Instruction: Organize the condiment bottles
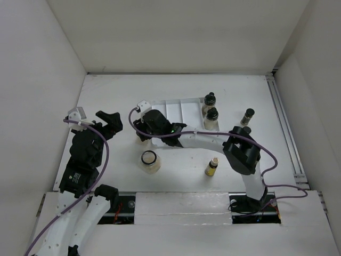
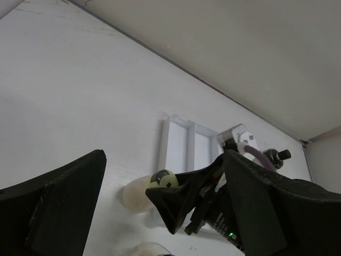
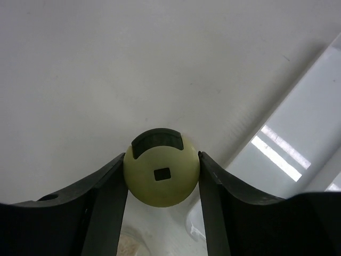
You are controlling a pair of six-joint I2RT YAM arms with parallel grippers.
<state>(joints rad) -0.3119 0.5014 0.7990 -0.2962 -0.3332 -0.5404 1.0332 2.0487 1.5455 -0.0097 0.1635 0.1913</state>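
My right gripper (image 3: 161,178) is shut on the round yellow cap (image 3: 161,175) of a pale bottle (image 1: 141,140) that stands on the table by the white divided tray's (image 1: 178,111) front left corner. The left wrist view shows the same cap (image 2: 163,180) and the right gripper (image 2: 184,202) on it. My left gripper (image 1: 109,120) is open and empty, left of that bottle. Two black-capped shakers (image 1: 210,99) (image 1: 212,117) stand just beyond the tray's right end. A slim dark bottle (image 1: 248,116) stands to the right of the tray. A small yellow-capped bottle (image 1: 212,167) and a wide clear jar (image 1: 149,160) stand nearer the front.
The right arm (image 1: 208,140) stretches across the middle of the table in front of the tray. White walls close in the table on the left, back and right. A metal rail (image 1: 285,128) runs along the right edge.
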